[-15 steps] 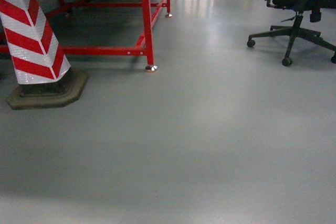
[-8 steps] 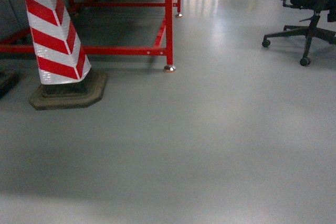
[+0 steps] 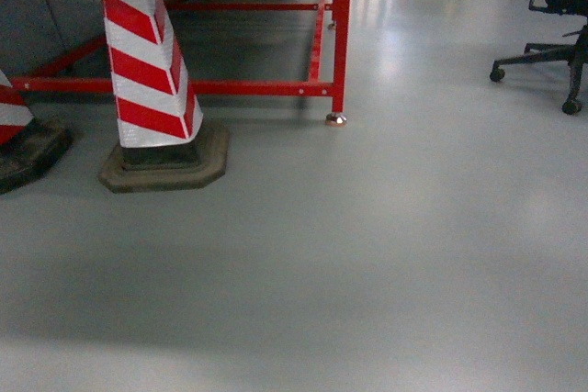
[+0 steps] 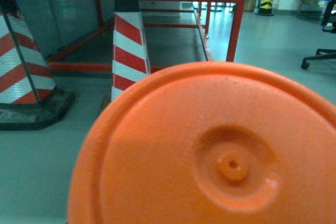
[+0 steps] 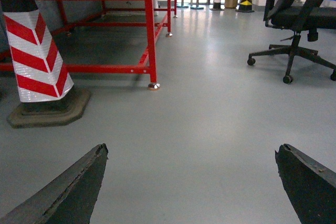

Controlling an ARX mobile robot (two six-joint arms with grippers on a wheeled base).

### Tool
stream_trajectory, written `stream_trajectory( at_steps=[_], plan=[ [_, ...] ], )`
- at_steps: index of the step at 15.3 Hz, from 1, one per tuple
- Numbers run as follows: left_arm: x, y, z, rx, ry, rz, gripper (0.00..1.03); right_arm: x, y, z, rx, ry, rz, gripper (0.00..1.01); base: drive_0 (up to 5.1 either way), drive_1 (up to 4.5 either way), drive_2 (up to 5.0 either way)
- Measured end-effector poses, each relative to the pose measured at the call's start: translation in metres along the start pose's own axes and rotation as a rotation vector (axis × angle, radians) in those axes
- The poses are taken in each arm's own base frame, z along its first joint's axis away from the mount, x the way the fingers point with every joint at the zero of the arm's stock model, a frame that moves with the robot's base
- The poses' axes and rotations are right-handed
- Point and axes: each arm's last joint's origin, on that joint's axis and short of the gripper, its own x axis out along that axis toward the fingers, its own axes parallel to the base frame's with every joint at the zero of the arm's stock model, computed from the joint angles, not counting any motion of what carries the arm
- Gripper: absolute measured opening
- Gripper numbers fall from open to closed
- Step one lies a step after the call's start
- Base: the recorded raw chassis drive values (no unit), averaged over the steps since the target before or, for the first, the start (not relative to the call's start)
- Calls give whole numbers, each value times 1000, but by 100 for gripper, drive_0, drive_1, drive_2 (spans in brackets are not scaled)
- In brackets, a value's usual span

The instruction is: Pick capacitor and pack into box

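In the head view, a traffic cone (image 3: 147,71) stands on the floor (image 3: 367,263) at the upper left of the frame, with a second cone (image 3: 14,126) at the far left edge. A metal frame (image 3: 340,34) rises behind them, its foot right of the first cone. An office chair (image 3: 560,34) sits at the upper right.

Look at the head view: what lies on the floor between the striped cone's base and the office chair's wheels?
Only the red frame's foot; otherwise bare grey floor from striped cone to office chair, in the head view.
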Motion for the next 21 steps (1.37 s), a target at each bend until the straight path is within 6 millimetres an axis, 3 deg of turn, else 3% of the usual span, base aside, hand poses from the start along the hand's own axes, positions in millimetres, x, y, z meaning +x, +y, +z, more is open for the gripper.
stream_trajectory(
  at_steps=[21],
  plan=[
    [0,0,0,0,0,0,43,0,0,0,0,2,0,98,-513,233,233]
  ],
)
